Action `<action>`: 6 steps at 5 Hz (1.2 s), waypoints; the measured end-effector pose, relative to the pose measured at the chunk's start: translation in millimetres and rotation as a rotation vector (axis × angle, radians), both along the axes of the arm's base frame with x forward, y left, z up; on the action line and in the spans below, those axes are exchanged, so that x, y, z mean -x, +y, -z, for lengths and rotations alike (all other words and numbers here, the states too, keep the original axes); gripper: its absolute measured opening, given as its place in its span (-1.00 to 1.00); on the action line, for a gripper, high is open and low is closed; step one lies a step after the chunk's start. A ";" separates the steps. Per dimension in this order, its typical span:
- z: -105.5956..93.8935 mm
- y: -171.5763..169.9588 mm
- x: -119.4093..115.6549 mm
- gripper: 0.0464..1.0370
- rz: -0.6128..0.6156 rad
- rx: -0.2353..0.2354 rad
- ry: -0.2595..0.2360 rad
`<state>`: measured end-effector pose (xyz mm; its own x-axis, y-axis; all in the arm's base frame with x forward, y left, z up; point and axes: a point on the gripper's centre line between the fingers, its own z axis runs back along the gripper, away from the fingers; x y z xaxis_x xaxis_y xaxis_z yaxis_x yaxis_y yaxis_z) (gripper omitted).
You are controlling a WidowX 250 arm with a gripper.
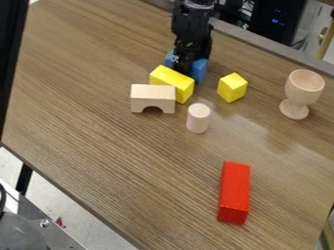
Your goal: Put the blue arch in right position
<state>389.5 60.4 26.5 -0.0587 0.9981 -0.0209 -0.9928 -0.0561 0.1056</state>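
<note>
The desk [117, 151] has a brown wood-grain top with streaks running slantwise across it, and a grey border [261, 43] lies along its far side. Beyond that border, toward the upper right, stand some dark cables and a black box [277, 22] with small blue lights. A black upright panel [10, 49] cuts across the upper left edge. Past the near left edge of the desk show a black leg [24, 179], pale floor [85, 212] and, in the lower left corner, a grey surface [32, 234] with a round bolt on it.

The end effector [185, 61] hangs down from the top edge, over the far part of the desk. The blue arch [198, 72] is right at its lower end, partly hidden behind it, with blue showing on both sides. I cannot tell whether the end effector is open, closed or gripping the arch.

Just in front of the arch lies a long yellow block [172, 79], and before that a plain wooden arch [153, 97]. A wooden cylinder [198, 118] and a shorter yellow block [232, 87] stand near them. The wooden goblet [301, 93] is well to the right, and the red block [234, 193] is well apart, toward the front.
</note>
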 end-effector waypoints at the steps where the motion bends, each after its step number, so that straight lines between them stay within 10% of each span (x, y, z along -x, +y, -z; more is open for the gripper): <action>1: -0.9 4.4 1.2 -0.35 -0.007 0.008 0.006; 4: -22.7 -13.3 7.7 -0.51 0.053 0.037 -0.034; 5: -26.7 -24.0 10.2 -0.51 0.093 -0.048 -0.005; 6: -31.7 -27.9 8.3 -0.51 0.093 -0.280 0.071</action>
